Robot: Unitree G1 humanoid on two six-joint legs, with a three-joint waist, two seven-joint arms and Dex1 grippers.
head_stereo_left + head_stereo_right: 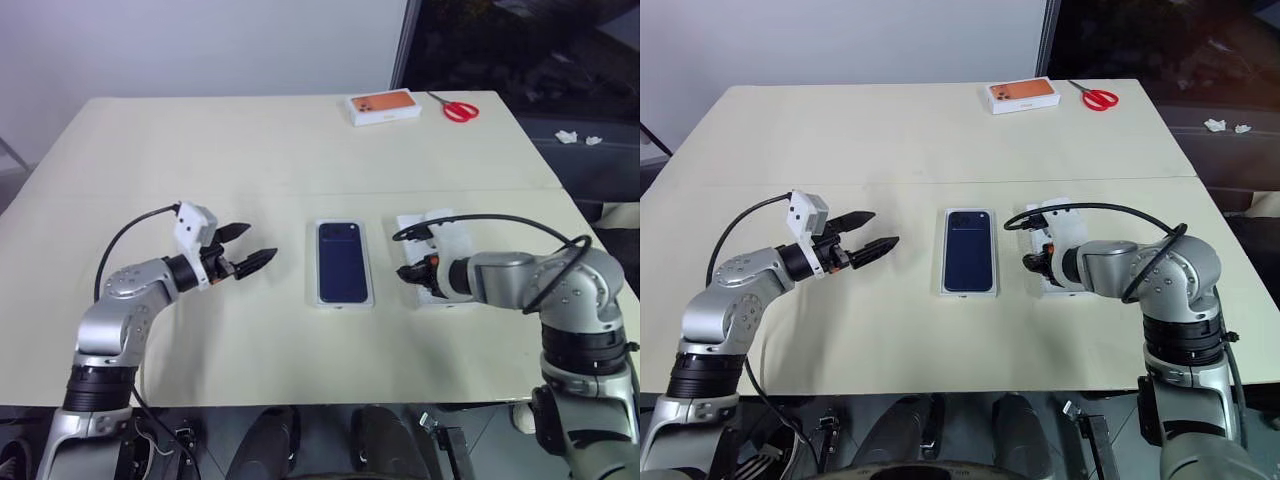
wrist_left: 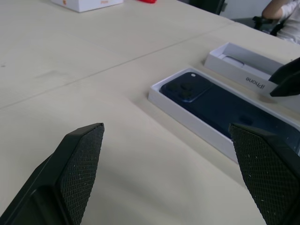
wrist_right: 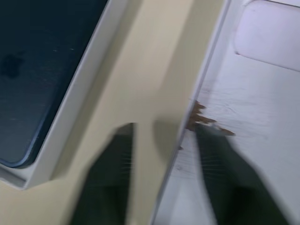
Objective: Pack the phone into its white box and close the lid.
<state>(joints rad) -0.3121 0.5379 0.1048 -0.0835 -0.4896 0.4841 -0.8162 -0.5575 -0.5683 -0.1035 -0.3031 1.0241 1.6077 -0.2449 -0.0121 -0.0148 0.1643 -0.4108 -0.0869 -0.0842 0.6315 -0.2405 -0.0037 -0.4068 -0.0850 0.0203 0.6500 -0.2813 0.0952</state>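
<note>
Inside the white box [image 1: 345,299] lies the phone [image 1: 341,262].

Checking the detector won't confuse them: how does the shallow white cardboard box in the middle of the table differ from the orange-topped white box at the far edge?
The shallow white cardboard box is open, with the dark navy phone in it; the orange-topped white box is closed. The first lies mid-table, the second at the far edge beside the red scissors. The first's long side runs away from the robot, the second's across. Both are flat white rectangles.
</note>
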